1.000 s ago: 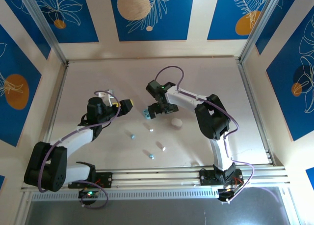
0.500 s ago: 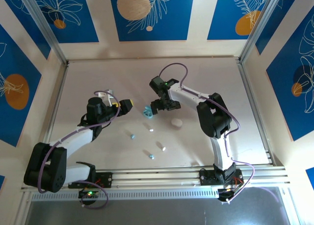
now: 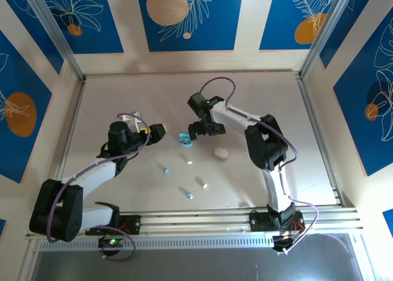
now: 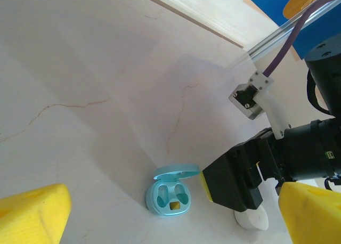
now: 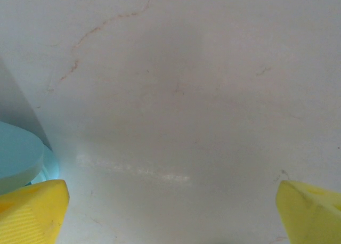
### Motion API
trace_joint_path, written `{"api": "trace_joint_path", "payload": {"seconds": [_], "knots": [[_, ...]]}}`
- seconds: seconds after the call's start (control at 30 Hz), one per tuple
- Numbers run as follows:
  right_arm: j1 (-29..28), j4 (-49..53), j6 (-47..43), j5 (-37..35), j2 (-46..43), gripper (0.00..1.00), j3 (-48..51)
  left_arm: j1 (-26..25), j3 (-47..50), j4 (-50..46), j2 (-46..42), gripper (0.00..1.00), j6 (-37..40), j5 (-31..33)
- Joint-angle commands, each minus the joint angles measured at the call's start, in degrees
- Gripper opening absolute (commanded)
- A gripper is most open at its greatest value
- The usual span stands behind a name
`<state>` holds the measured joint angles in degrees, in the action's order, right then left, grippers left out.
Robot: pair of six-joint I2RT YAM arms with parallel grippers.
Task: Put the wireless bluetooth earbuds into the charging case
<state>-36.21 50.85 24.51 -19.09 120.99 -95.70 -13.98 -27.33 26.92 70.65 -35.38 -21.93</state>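
Both released: right end effector [image 3: 196,132] just beside open blue charging case [image 3: 184,139] at its 2 o'clock edge, left end effector [image 3: 158,131] apart at 9 o'clock.

Pale turquoise on the open oval plastic charging case [image 4: 171,196], white on the closed oval plastic case [image 4: 253,220]. Two tiny light blue pebble earbuds [image 3: 165,169], two tiny white pebble earbuds [image 3: 202,184]. Cream marble-look tabletop [image 4: 80,95], thin brown veins. Bright yellow on the blocky finger pads [image 4: 34,212]. Blue wall panels [image 3: 92,23], white leaf outlines, orange discs.
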Motion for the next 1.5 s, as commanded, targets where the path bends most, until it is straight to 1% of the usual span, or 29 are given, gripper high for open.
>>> {"api": "trace_joint_path", "payload": {"seconds": [0.0, 0.17, 0.3, 0.47, 0.53, 0.63, 0.73, 0.8, 0.93, 1.03, 1.13, 1.23, 1.33, 1.4, 1.47], "knots": [[0.6, 1.0, 0.0, 1.4, 1.2, 1.00, -2.0, 0.3, 0.7, 0.7, -0.4, 1.00, 1.4, 0.0], [0.8, 0.9, 0.1, 2.2, 0.5, 1.00, -1.8, 0.3, 0.5, 1.6, 0.5, 1.00, 1.4, -1.1], [0.7, 0.2, 0.7, 3.4, -3.0, 0.99, 0.1, 0.3, 0.5, 3.1, 0.9, 1.00, 0.9, -2.7], [0.8, -4.0, 1.7, 7.0, -12.1, 0.99, 7.6, -0.8, 1.5, 7.5, 0.3, 1.00, -0.5, -4.3], [0.9, -6.4, 1.7, 9.0, -16.6, 0.99, 11.5, -1.8, 1.9, 9.6, 0.0, 1.00, -1.2, -4.0], [1.0, -8.9, 1.6, 11.6, -23.4, 0.99, 16.7, -3.3, 1.8, 10.5, -1.5, 1.00, -5.1, -3.9], [1.0, -10.8, 1.7, 14.4, -31.0, 0.99, 22.2, -5.7, 2.6, 9.4, -5.6, 1.00, -8.7, -2.9], [1.1, -11.8, 1.9, 17.0, -35.8, 0.99, 25.7, -7.9, 2.1, 4.8, -9.4, 1.00, -9.6, -2.2], [1.5, -12.1, 3.2, 21.4, -45.3, 0.99, 32.3, -12.0, 0.1, -9.2, -19.5, 1.00, -10.0, -0.9], [1.7, -12.2, 4.0, 26.0, -52.1, 0.99, 37.2, -13.8, -1.2, -20.1, -27.1, 1.00, -11.0, -1.2], [1.8, -11.1, 4.3, 29.0, -57.5, 0.99, 40.6, -14.3, -1.8, -29.9, -34.3, 1.00, -12.2, -1.2], [1.5, -9.1, 4.9, 30.1, -60.8, 0.99, 42.2, -14.3, -3.3, -38.9, -39.6, 1.00, -11.0, -0.5], [1.1, -8.2, 6.2, 30.9, -63.5, 0.99, 43.5, -14.3, -5.0, -45.8, -42.2, 1.00, -8.9, 0.7], [0.6, -8.2, 8.1, 28.8, -65.2, 0.99, 44.5, -14.3, -6.2, -49.6, -42.6, 1.00, -8.0, 1.9], [0.1, -8.9, 10.6, 24.1, -67.2, 0.99, 46.2, -14.3, -6.8, -53.2, -42.2, 1.00, -6.9, 4.8]]}}
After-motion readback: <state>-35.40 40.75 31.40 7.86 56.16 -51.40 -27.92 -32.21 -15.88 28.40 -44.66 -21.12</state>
